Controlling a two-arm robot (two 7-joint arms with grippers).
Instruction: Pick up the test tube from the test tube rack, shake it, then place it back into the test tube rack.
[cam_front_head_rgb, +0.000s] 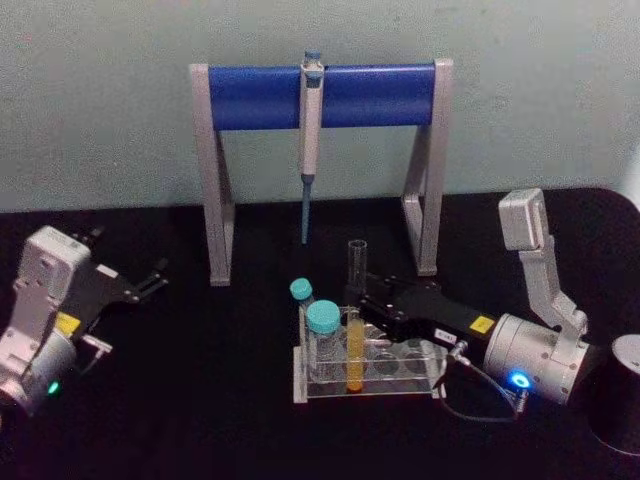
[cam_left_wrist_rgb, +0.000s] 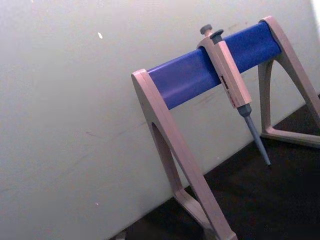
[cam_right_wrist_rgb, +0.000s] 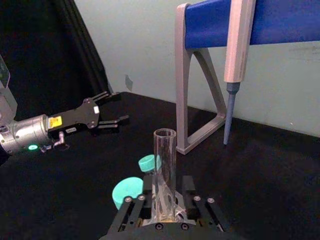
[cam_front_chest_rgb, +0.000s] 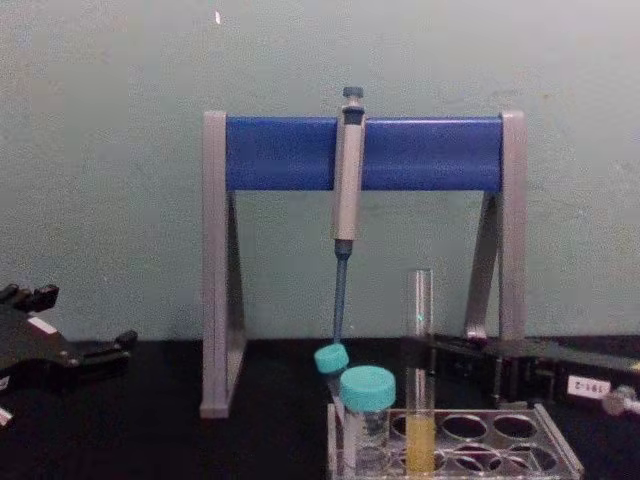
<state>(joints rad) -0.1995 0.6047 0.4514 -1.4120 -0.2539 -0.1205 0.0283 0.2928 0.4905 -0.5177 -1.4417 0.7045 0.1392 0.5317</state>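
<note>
A black worktop (cam_front_head_rgb: 200, 420) runs back to a plain pale-green wall (cam_front_head_rgb: 100, 100). The one test tube (cam_front_head_rgb: 354, 340) stands upright in the single test tube rack (cam_front_head_rgb: 425, 388), in a hole near the rack's left end. Yellow liquid fills its lower part and its open top rises well above the plate.

The right gripper (cam_right_wrist_rgb: 168, 181) reaches in from the right, low over the rack, with a finger on each side of the tube. The fingers are parted narrowly, and a slim gap shows beside the glass, so it brackets the tube rather than clamps it.

Two teal-capped vials (cam_front_head_rgb: 323, 318) sit at the rack's left end, just beside the tube, the smaller behind the larger. Behind the rack stands one grey-and-blue stand (cam_front_head_rgb: 250, 98), with a single pipette (cam_front_head_rgb: 311, 150) hanging tip-down from its bar. The left gripper (cam_front_head_rgb: 152, 278) rests well apart at the left of the worktop, spread wide and holding nothing. A dark cylinder (cam_front_head_rgb: 615, 400) sits at the far right.

The chest view gives the liquid level side-on. The right wrist view looks along the gripper to the tube's open mouth, with the left gripper beyond. The left wrist view takes in stand, pipette and wall.
</note>
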